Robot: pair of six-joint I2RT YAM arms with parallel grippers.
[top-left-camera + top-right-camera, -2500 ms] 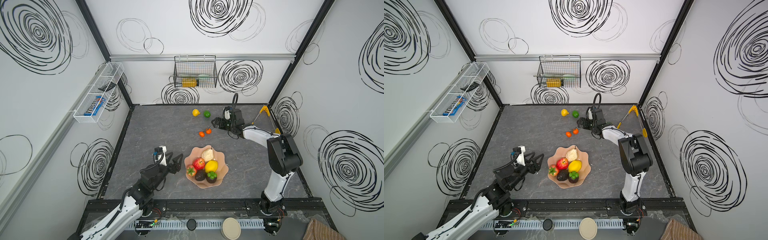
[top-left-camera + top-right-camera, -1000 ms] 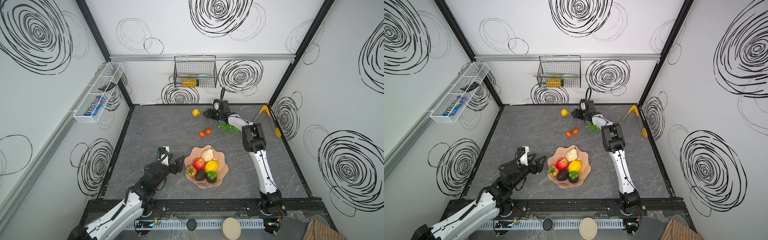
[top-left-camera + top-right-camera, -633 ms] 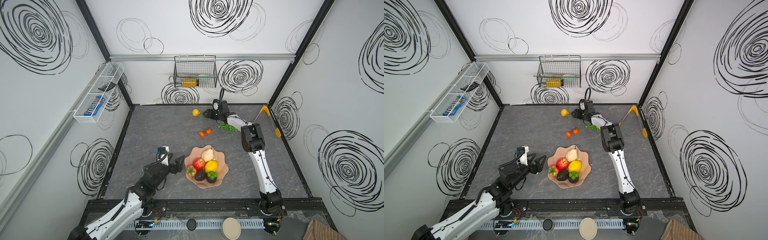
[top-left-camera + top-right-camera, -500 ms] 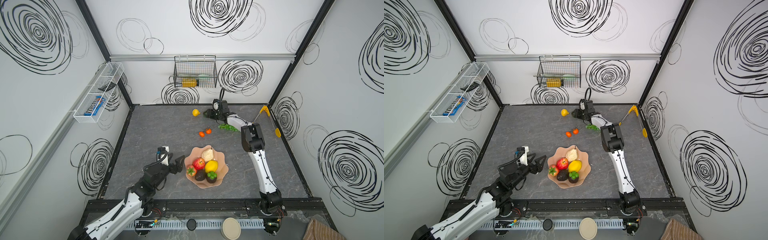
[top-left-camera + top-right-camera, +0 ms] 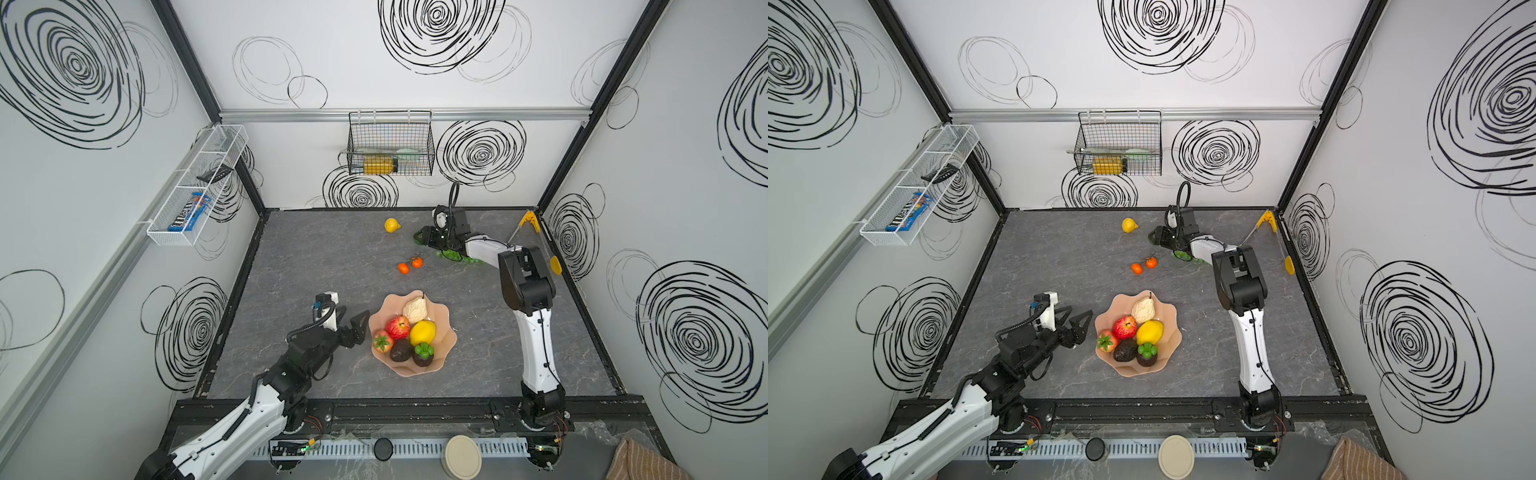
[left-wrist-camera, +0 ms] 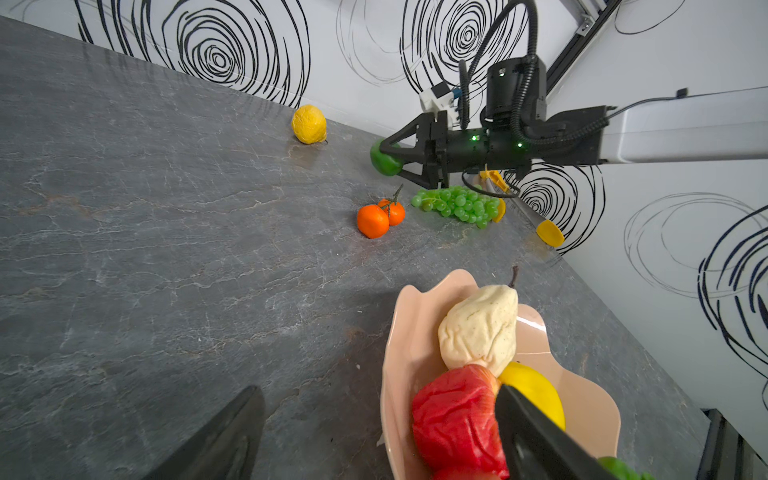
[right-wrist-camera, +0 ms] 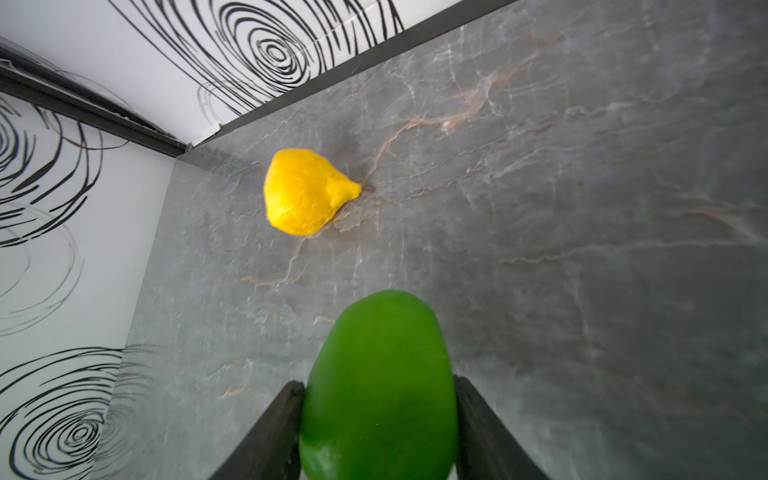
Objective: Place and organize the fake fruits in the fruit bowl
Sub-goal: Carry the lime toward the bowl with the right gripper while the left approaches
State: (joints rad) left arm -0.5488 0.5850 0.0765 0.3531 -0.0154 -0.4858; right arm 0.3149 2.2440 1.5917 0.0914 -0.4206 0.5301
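The right tool (image 7: 380, 415) pinches the lime (image 7: 378, 386) near the back wall, beside a lemon (image 5: 392, 225) on the counter (image 5: 316, 266). The left tool (image 5: 1077, 322), spread wide, sits just beside the fruit bowl (image 5: 1169, 353).

The table (image 6: 166, 257) looks like grey veined stone with a faint sheen, and just beside the lemon (image 7: 305, 191), whose yellow skin is wrinkled and matt, the lime (image 7: 378, 386) is smooth and softly glossy between matt black plastic jaws. The fruit bowl (image 6: 399, 332) is smooth, glossy peach plastic with a bright glint on its inner wall — in it the pear (image 6: 480, 328) is pale, lumpy and dull, the apple (image 6: 453, 419) creased and slightly shiny. Beyond the bowl the oranges (image 6: 378, 218) and grapes (image 6: 461, 205) look slick and plastic — the wall basket (image 5: 390, 143) is thin dark metal wire.
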